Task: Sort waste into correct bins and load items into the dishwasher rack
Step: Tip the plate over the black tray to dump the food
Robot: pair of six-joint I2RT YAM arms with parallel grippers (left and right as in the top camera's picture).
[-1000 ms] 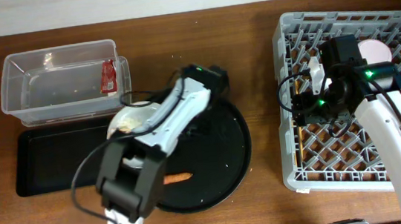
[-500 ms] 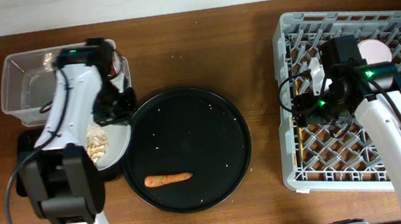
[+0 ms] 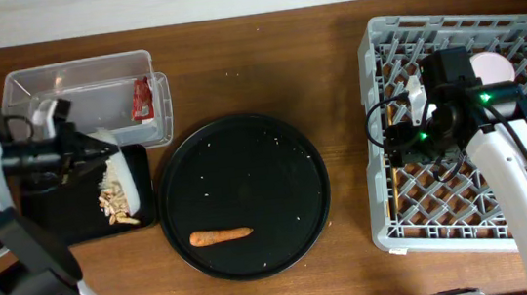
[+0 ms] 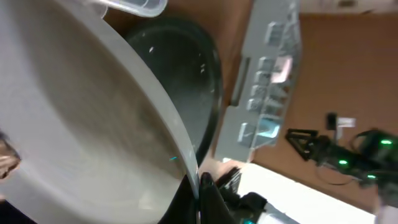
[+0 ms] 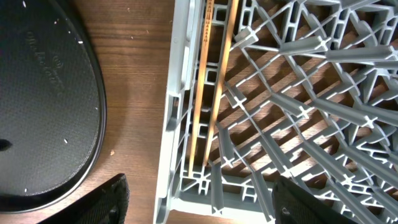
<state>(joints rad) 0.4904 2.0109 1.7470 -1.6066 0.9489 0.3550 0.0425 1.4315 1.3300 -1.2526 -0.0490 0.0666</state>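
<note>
Left gripper is clamped on the rim of the pale plate, holding it steeply tilted to the left of the round black tray. The plate is over the shallow black rectangular tray, which lies just beside the round one on that side. Beige food scraps lie in a heap under the plate's lowered edge, inside the rectangular tray. To finish the tip well, I judge the plate should be held steep, with its low edge over the rectangular tray's floor rather than the rim facing the round tray, until no crumbs cling. The left wrist view shows the plate's face mostly bare, though its lowest part is cut off. Right gripper hangs spread and empty over the rack, well to the right of the round tray. Counted:

- one plate and one heap of scraps
- one carrot on the round tray's lower left part
- one red wrapper in the single clear box, up and left of the round tray
- two chopsticks side by side along the rack wall nearest the round tray
- two pale round items farther into the rack, half hidden by the arm; bowls or cups, I cannot tell
</note>
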